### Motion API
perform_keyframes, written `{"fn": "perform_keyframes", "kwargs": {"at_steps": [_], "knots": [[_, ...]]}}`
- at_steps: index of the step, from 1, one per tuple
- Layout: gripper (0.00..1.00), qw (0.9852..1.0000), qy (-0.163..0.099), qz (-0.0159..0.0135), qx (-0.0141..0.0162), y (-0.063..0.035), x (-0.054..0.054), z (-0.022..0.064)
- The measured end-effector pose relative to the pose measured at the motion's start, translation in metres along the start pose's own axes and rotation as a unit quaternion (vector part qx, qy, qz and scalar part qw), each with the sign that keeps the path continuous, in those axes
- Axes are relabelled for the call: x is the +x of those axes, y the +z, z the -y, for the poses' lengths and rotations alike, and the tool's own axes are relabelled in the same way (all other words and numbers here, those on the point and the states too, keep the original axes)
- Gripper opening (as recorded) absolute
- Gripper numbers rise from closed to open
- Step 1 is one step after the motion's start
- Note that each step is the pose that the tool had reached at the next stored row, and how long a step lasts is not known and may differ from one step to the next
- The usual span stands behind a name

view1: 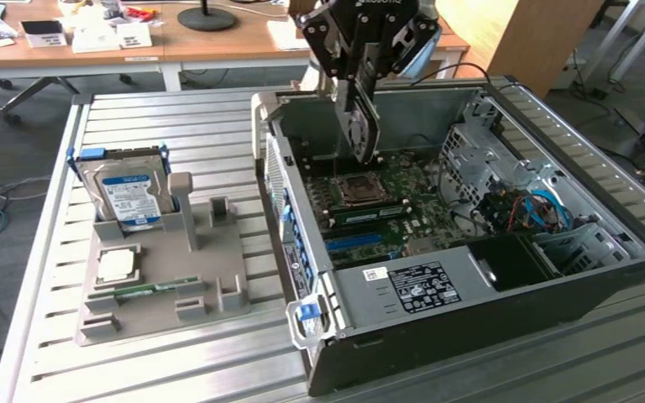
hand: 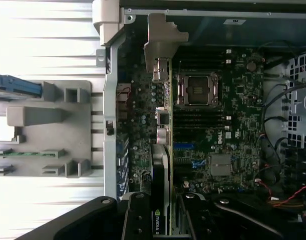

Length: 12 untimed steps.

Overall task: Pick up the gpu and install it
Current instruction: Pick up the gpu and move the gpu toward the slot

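An open computer case (view1: 591, 277) lies on its side on the slatted metal counter (view1: 165, 117) with its motherboard (view1: 412, 210) facing up. Beside it, on the exterior view's left, a grey holder (view1: 165, 277) carries a hard drive (view1: 130, 197) standing on edge. The gpu (view1: 362, 126) hangs on edge over the case above the motherboard, near the case wall on the exterior view's left, clamped between the fingers (hand: 138, 215).
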State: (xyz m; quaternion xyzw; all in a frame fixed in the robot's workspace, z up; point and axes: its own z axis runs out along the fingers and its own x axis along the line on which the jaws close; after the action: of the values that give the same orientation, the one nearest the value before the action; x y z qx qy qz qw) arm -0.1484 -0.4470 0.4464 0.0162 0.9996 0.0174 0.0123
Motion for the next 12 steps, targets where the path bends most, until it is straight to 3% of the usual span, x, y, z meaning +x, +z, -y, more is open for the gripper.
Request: {"fn": "perform_keyframes", "kwargs": {"at_steps": [12], "knots": [[0.27,1.0000,0.000,0.0000,0.0000,0.0004,-0.017,-0.0005]]}}
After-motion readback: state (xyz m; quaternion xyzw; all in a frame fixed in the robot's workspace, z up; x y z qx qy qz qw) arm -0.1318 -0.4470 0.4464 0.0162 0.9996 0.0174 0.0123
